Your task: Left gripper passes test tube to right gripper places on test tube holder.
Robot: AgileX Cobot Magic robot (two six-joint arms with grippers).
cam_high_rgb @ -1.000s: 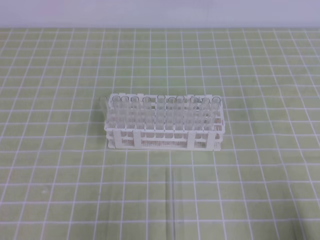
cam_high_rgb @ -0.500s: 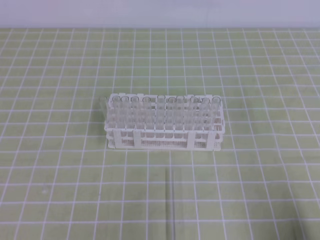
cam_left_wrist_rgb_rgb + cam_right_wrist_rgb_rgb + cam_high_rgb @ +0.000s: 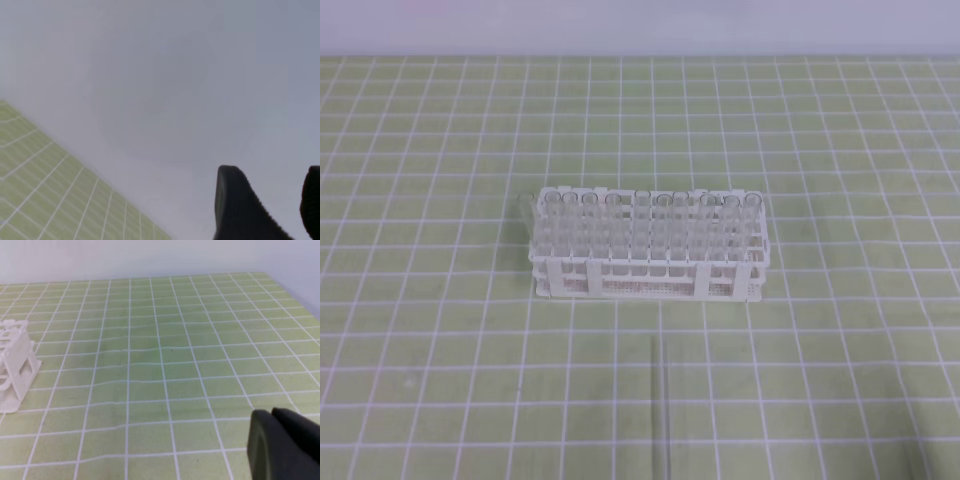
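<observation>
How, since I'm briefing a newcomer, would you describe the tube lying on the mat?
On the green gridded mat, find the white test tube holder at its middle. In front of it, nearer the camera, lies one clear test tube. Unlike the upright tubes in the holder, it lies flat and alone.

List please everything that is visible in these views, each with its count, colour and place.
Rack: one, white, mid-table, standing on the mat.
Tubes in rack: many, clear, upright; exact count unclear.
Loose tube: one, clear, lying on the mat in front of the rack.
Mat: one, green with white grid, covering the table.
Wall: pale, behind the table.
Left gripper: black, jaws apart, empty, pointed at the wall.
Right gripper: black, shut, above the mat right of the rack.
</observation>
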